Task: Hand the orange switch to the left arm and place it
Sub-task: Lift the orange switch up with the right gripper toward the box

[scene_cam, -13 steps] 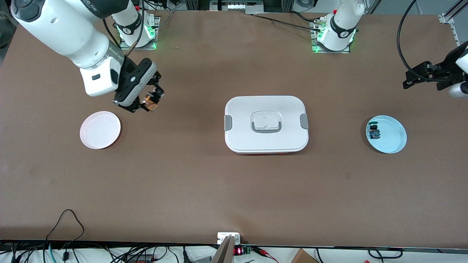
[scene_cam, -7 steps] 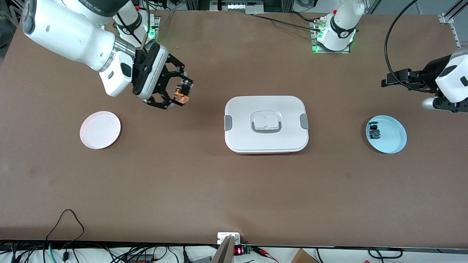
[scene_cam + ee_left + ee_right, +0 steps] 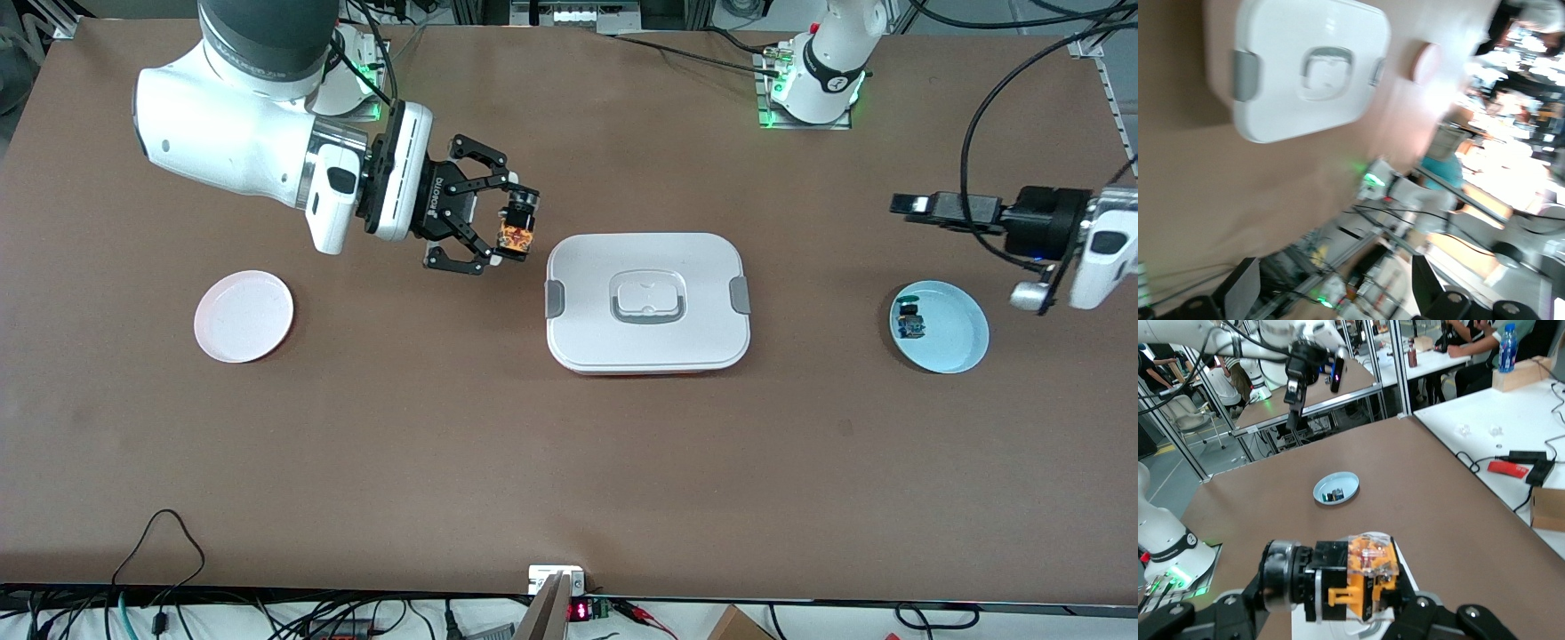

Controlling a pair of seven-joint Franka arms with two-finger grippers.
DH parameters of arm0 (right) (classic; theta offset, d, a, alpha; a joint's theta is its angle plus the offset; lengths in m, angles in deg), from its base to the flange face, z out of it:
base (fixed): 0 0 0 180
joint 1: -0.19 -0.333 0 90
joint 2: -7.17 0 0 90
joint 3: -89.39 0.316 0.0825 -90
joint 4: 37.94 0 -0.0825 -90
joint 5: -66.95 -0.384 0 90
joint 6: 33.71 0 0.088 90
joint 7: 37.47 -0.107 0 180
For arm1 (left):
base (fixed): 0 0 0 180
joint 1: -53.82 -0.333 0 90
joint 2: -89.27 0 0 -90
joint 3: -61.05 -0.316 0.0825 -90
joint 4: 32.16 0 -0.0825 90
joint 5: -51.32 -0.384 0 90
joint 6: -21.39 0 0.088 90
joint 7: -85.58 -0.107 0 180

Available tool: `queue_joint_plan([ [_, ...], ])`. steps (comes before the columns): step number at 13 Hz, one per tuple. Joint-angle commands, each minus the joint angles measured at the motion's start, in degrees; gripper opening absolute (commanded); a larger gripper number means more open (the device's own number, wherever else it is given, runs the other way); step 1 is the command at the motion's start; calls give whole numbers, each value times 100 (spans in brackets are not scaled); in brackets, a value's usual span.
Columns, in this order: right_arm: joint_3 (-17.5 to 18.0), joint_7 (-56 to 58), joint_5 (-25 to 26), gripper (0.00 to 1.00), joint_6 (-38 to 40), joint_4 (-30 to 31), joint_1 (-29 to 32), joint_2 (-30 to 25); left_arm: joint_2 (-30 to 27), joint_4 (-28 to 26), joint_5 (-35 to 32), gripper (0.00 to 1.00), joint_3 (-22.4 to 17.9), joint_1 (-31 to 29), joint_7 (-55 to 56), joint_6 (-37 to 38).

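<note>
1. My right tool [image 3: 508,229] is clenched on the orange switch [image 3: 515,233] – held in the air over the counter [image 3: 444,427], just beside the box [image 3: 647,302] at the right arm's end.
2. My left tool [image 3: 916,206] hangs over the counter near the blue plate [image 3: 956,342]; its fingers [image 3: 1241,293] stand apart, released.
3. A blue-bodied switch [image 3: 909,320] lies in that plate – a pink plate [image 3: 244,316] sits toward the right arm's end.

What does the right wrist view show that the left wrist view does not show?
Only the right wrist view shows the orange switch held in the right gripper, the blue plate and the left gripper. Only the left wrist view shows the pink plate and the whole lid of the box. Both show the brown table.
</note>
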Motion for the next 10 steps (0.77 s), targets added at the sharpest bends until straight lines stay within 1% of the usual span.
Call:
queue_joint_plan([
  [1,-9,696,-636,7,-571,-62,-417,214,-112,-514,791,100,67,-4,-31,-225],
  [3,-17,1057,-1574,7,-591,-54,-567,364,-112,-776,1510,100,128,207,-31,-487],
  [4,-17,1337,-2005,7,-582,-54,-620,408,-130,-882,1775,100,163,321,-31,-768],
  [6,-9,1847,-2718,7,-538,-62,-656,478,-112,-901,2241,100,452,471,21,-1251],
  [7,-9,2007,-3017,7,-529,-62,-708,505,-130,-918,2348,100,671,498,56,-1532],
  [9,-17,2044,-3475,7,-512,-62,-787,514,-182,-954,2506,100,1128,498,476,-2157],
  [10,-17,2052,-3608,7,-433,-71,-866,540,-209,-928,2594,100,1252,507,644,-2394],
])
